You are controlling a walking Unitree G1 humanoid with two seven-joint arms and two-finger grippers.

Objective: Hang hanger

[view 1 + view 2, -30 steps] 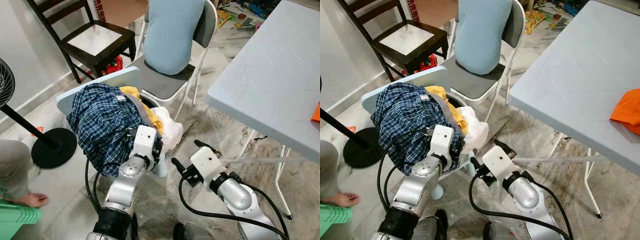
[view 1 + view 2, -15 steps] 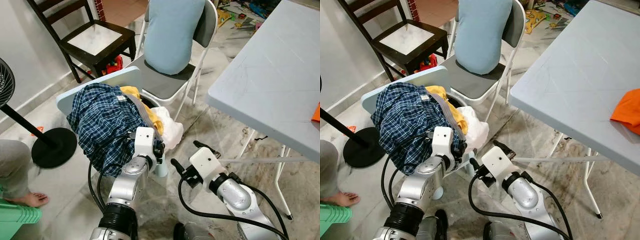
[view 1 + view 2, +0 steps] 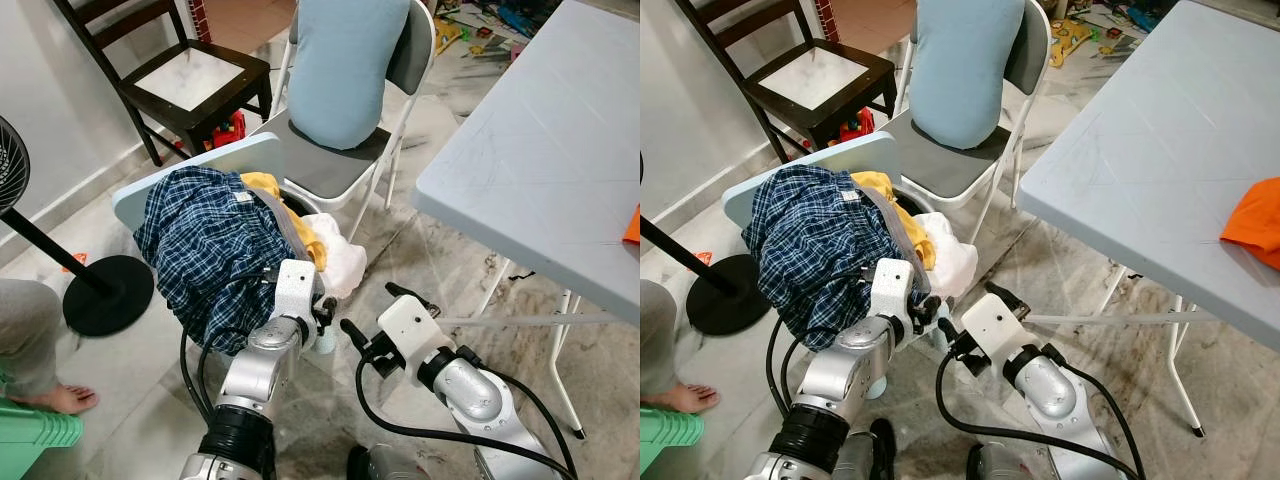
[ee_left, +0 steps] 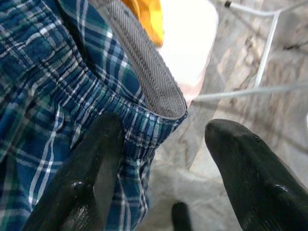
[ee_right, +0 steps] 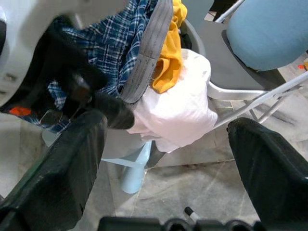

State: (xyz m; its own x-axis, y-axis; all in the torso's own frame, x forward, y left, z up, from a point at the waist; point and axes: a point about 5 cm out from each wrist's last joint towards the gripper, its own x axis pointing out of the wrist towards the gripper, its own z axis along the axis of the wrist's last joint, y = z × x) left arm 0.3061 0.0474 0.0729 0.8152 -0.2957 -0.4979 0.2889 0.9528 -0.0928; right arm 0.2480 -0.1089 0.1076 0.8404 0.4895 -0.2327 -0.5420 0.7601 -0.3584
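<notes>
Crumpled blue plaid cloth [image 3: 205, 255] heaped beside spread-fingered left gripper [image 4: 163, 178], right gripper [image 3: 368, 312] likewise unclenched.

Both head views look steeply down from above onto a heap of blue plaid cloth [image 3: 205, 255] at centre left and a pale blue folding table [image 3: 545, 150] at upper right. The left wrist view sits very close to that plaid. The right wrist view, farther back, shares it.
</notes>
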